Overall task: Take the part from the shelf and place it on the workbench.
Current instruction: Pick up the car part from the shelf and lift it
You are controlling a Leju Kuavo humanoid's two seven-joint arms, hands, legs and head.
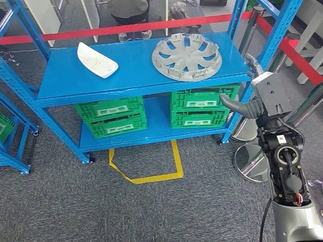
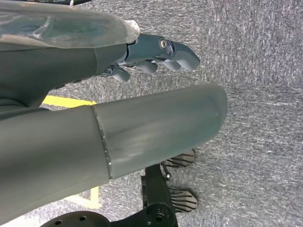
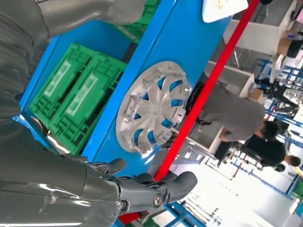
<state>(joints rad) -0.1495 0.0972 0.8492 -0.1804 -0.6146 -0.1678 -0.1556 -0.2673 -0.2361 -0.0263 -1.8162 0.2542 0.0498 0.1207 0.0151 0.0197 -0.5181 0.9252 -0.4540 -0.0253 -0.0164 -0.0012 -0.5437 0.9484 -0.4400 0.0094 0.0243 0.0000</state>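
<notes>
Right hand (image 1: 254,98) raised at the right end of the shelf (image 1: 133,75), level with the top board's front corner; thumb juts toward the shelf, fingers (image 3: 168,184) spread and lightly curled, nothing in them, touching nothing. Right wrist view looks past those fingers straight at the hubcap (image 3: 153,113). Hubcap (image 1: 186,56): silver-grey, spoked, lying flat on the right half of the top board, near the right edge, apart from the hand. Left of it on the same board, well apart, a white curved part (image 1: 97,61), lying on its own toward the back-left. Lower board carries green crates (image 1: 110,117), one stack on the left, one on the right (image 1: 202,106), side by side with a gap between. Shelf frame blue, standing on grey carpet (image 1: 57,201). Yellow tape (image 1: 152,174) marks an open box outline on the carpet just in front of the shelf. Red barrier strip (image 1: 125,27) runs behind the shelf and down along the right side; a person (image 1: 127,12) sits just beyond it, seen in part. Round metal stand bases (image 1: 251,161) on the floor by the right hand's arm. Left hand (image 2: 157,54) hangs low over the carpet, fingers apart and slightly bent, holding nothing.
</notes>
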